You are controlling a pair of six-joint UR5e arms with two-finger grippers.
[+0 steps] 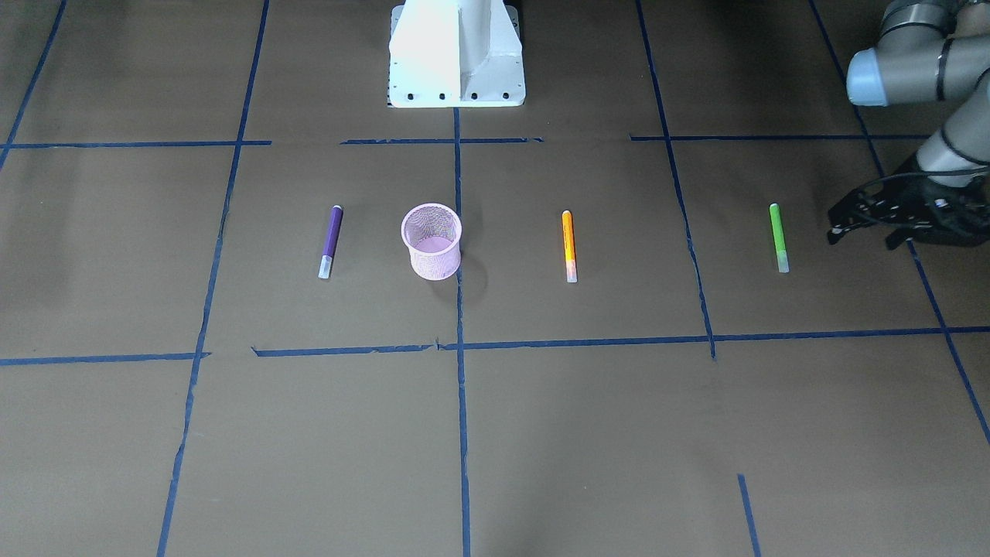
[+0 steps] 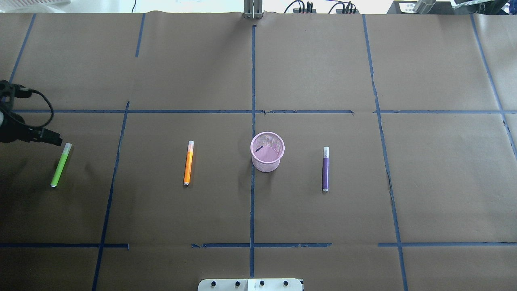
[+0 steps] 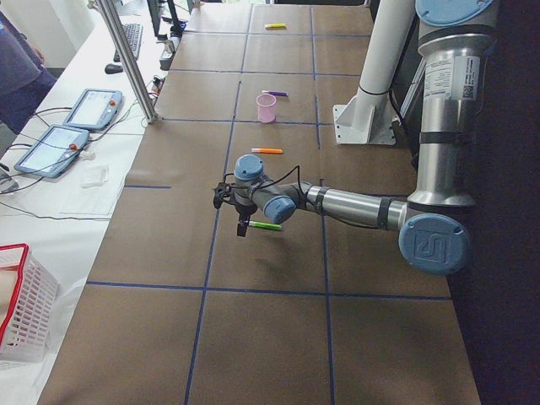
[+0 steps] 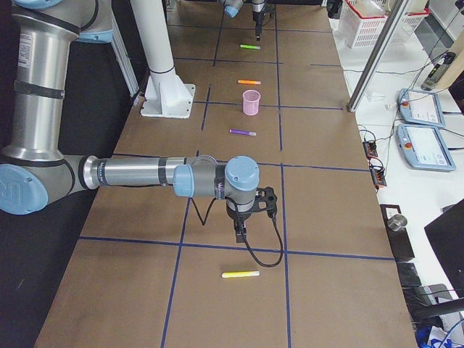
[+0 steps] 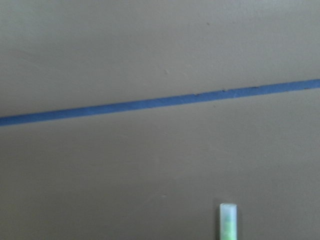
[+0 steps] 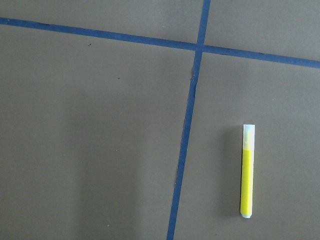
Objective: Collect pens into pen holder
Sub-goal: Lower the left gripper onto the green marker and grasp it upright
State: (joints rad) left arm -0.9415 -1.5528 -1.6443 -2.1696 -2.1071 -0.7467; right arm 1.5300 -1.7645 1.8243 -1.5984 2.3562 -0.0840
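Observation:
The pink mesh pen holder [image 1: 431, 241] stands upright near the table's middle and looks empty in the overhead view [image 2: 267, 152]. The purple pen [image 1: 331, 240] lies beside it. The orange pen [image 1: 568, 245] lies on its other side, farther off. The green pen [image 1: 778, 237] lies far out on my left side. My left gripper [image 1: 860, 237] hovers just beyond the green pen's pale cap [image 5: 228, 220], open and empty. My right gripper [image 4: 243, 226] shows only in the exterior right view, and it is open. It hangs above the table with nothing seen in it.
A yellow pen [image 6: 247, 172] [image 4: 240, 275] lies on the table far out on my right side, near the right gripper. Blue tape lines [image 2: 253, 121] cross the brown paper. The white robot base [image 1: 456, 54] stands at the table edge.

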